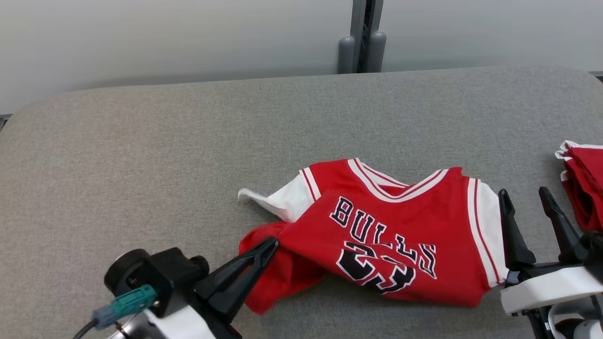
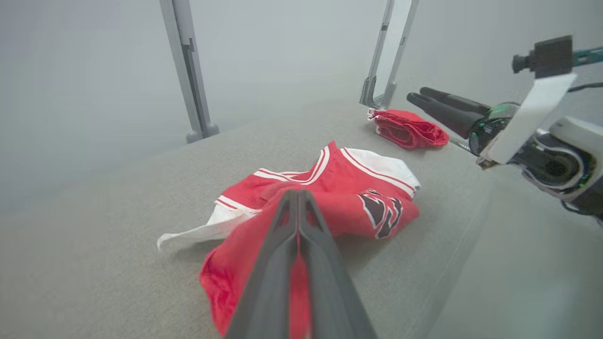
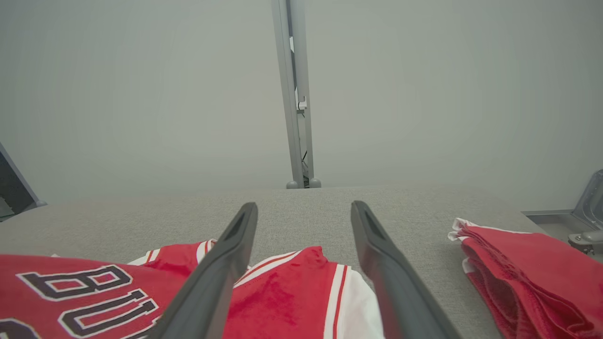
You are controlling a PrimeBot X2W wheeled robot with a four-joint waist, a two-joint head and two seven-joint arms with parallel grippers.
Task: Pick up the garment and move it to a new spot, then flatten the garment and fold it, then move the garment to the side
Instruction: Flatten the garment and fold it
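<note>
Counter: grey fabric-covered counter (image 1: pixel 141 141), pale wall behind.
Left gripper (image 1: pixel 271 245): fingers pressed fully together at the bunched lower-left hem of the red knit basketball jersey with white sleeves and black "BULLS" lettering (image 1: pixel 424 207). In the left wrist view red cloth shows between the fingers, so it looks pinched.
Garment position: jersey lies front-up, right of centre. Its left side is rumpled, with one white sleeve flicked out.
Handling: judged light, limp and a bit slick, so it will drape and slide. Best held at hem corners or shoulders, both sides, to pull flat.
Right gripper (image 1: pixel 524 195): fingers spread wide, holding nothing, just beside the jersey's right sleeve.
Far right: folded red-and-white cloth bundle (image 1: pixel 582 188), apart from the jersey.
</note>
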